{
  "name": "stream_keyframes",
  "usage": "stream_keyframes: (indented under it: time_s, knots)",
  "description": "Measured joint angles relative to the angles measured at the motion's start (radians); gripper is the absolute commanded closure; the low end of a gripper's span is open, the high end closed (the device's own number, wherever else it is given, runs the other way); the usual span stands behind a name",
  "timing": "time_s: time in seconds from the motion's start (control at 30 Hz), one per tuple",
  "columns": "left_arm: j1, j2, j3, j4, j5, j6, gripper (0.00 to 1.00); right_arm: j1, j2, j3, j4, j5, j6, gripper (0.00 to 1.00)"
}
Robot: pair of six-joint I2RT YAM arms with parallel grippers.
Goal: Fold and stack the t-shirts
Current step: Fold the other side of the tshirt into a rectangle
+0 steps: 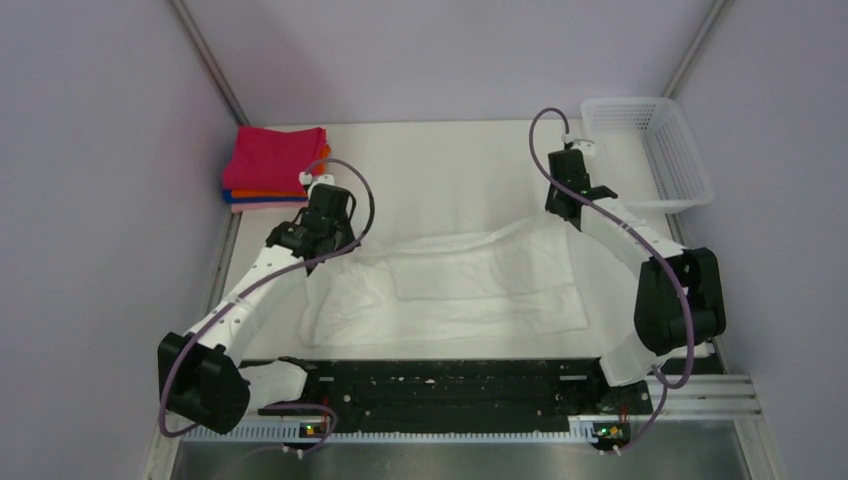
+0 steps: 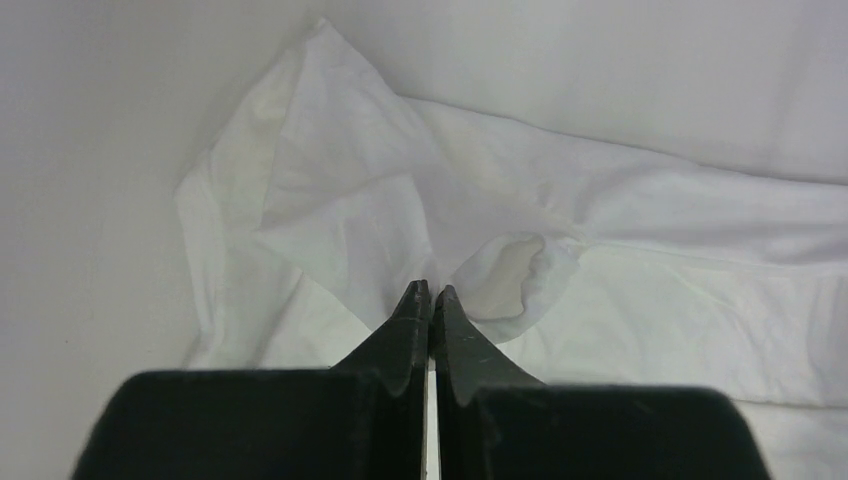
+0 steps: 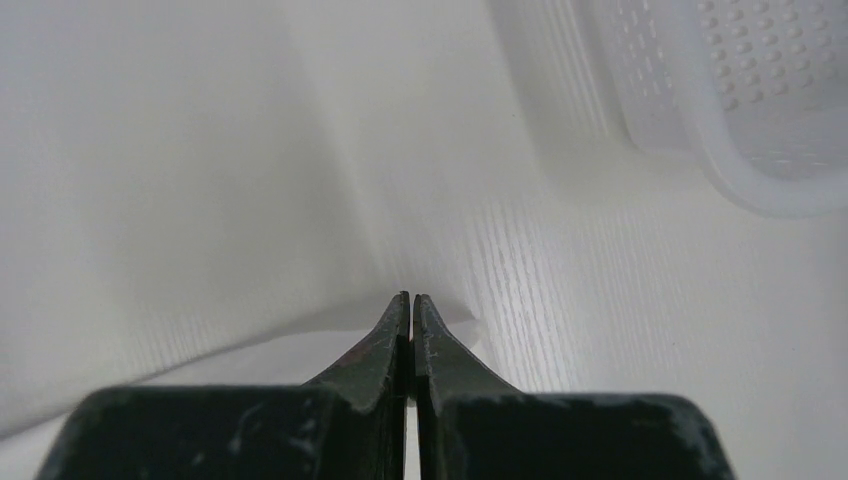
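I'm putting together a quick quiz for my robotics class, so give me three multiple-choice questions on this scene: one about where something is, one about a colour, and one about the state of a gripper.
1. Where is the stack of folded shirts?
A. far left corner of the table
B. near right edge
C. between the arm bases

2. What colour is the top shirt of that stack?
A. blue
B. magenta
C. green

3. How is the left gripper?
A. wide open
B. shut
C. out of view

Answers:
1 A: the top view shows the stack beside the left wall at the far edge.
2 B: magenta lies on top, with orange and blue edges below it.
3 B: its wrist view shows the fingertips together at a fold of the white t-shirt.
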Motion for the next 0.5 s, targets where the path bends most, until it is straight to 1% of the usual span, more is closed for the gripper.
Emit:
stream_keyframes:
  time_s: [0.3, 0.5]
  knots:
    - [-0.060, -0.141, -0.062, -0.046, -0.040, -0.042, 1.00, 0.001, -0.120, -0.033, -0.028, 0.010, -0.002, 1.00]
    - [-0.102, -0.267, -0.175, -0.091, -0.048, -0.115, 1.00, 0.005, -0.149, -0.085, -0.049, 0.019, 0.001, 1.00]
